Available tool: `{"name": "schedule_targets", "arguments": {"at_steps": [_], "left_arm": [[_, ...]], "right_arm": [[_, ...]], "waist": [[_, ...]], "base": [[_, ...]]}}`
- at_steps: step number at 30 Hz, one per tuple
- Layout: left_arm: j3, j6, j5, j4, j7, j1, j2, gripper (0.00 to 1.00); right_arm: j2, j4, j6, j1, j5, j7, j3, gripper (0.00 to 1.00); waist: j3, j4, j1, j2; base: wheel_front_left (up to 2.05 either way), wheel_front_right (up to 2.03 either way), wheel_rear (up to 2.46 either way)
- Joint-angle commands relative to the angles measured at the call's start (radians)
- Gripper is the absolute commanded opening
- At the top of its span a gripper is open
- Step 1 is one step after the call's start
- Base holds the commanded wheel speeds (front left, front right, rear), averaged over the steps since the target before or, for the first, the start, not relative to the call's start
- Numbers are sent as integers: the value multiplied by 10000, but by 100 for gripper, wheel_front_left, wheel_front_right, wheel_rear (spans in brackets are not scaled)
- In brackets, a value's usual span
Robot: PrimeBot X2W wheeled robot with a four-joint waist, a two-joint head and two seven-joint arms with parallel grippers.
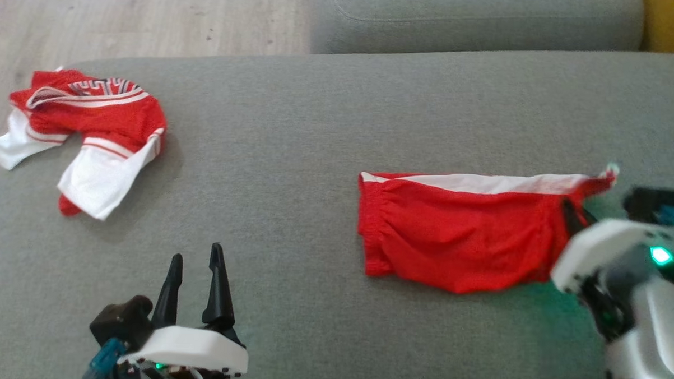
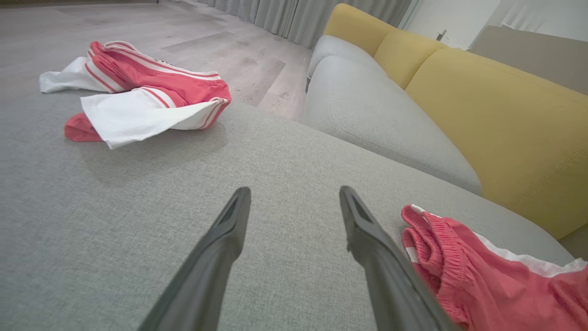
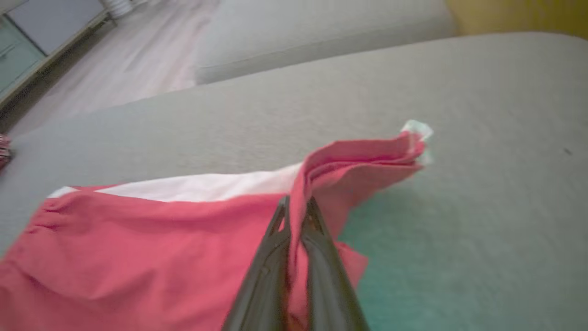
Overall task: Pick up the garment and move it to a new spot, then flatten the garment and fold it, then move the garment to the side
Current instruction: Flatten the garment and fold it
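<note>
The garment, red shorts with a white side stripe, lies mostly flat on the right part of the grey cushion. My right gripper is shut on the garment's right edge, and a fold of red cloth rises between its closed fingers in the right wrist view. My left gripper hovers open over bare cushion at the lower left, well to the left of the garment. In the left wrist view, its spread fingers frame grey fabric, with the garment's elastic waistband just to the right.
A second red-and-white garment lies crumpled at the cushion's far left corner. Behind are another grey cushion and a yellow backrest. Wooden floor lies beyond the left and far edges.
</note>
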Motion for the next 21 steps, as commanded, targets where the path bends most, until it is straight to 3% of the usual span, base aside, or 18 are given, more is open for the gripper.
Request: {"name": "schedule_targets", "arguments": {"at_steps": [1,6,7,13,21], "left_arm": [[294,-42,97,-230,-6,-249,87,100],[186,-72,127,-218,31,-295,7,100],[186,-72,127,-218,31,-295,7,100],[202,-91,130,-201,-2,-298,-57,100],[334,-104,110,-174,-87,-157,-71,100]], "right_arm": [[13,-382,75,-983,235,-151,900,0],[19,-129,75,-1716,1132,-240,3065,0],[19,-129,75,-1716,1132,-240,3065,0],[20,411,75,-1838,1332,87,5294,0],[21,828,75,-1668,1257,-67,5639,0]], "waist": [[-124,254,1,-1],[-211,688,1,-1],[-211,688,1,-1],[-150,1144,1,-1],[-134,1264,1,-1]], "base": [[0,0,0],[0,0,0],[0,0,0],[0,0,0],[0,0,0]]}}
